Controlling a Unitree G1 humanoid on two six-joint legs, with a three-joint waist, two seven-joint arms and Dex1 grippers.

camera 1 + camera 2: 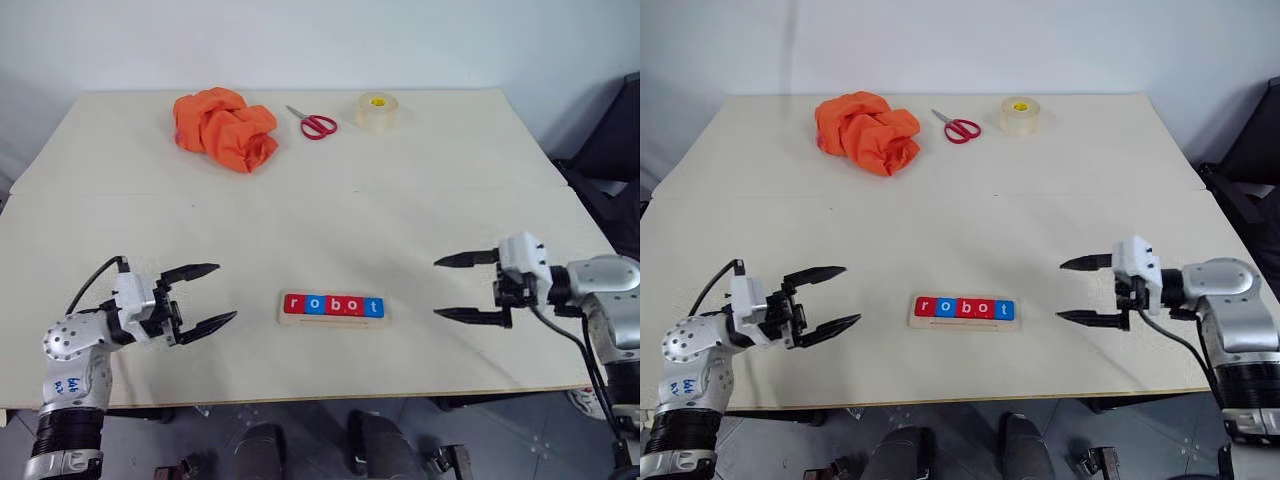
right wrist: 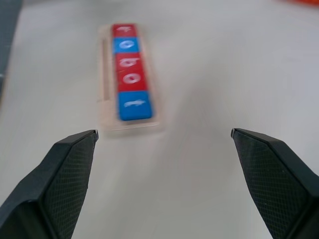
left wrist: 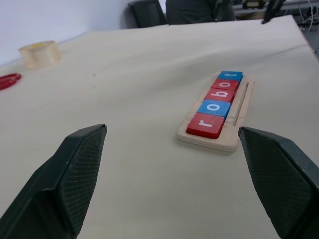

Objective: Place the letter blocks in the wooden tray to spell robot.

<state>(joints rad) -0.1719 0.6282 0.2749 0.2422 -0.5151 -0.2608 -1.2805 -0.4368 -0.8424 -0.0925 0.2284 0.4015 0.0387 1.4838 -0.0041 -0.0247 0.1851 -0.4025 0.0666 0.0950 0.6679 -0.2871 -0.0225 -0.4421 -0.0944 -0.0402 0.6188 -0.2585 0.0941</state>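
Head views: you see the wooden tray (image 1: 333, 309) at lower centre with the letter blocks (image 1: 333, 305) seated, spelling robot. Left gripper (image 1: 212, 296) and right gripper (image 1: 452, 288) flank it, spread wide, empty. Wrist views: you see the filled tray past each gripper's parted fingers.

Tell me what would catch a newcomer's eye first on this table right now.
The wooden tray near the front edge, its red and blue letter blocks spelling robot. The left gripper and right gripper flank it, both open and empty. At the far side, an orange cloth stands out beside red scissors.
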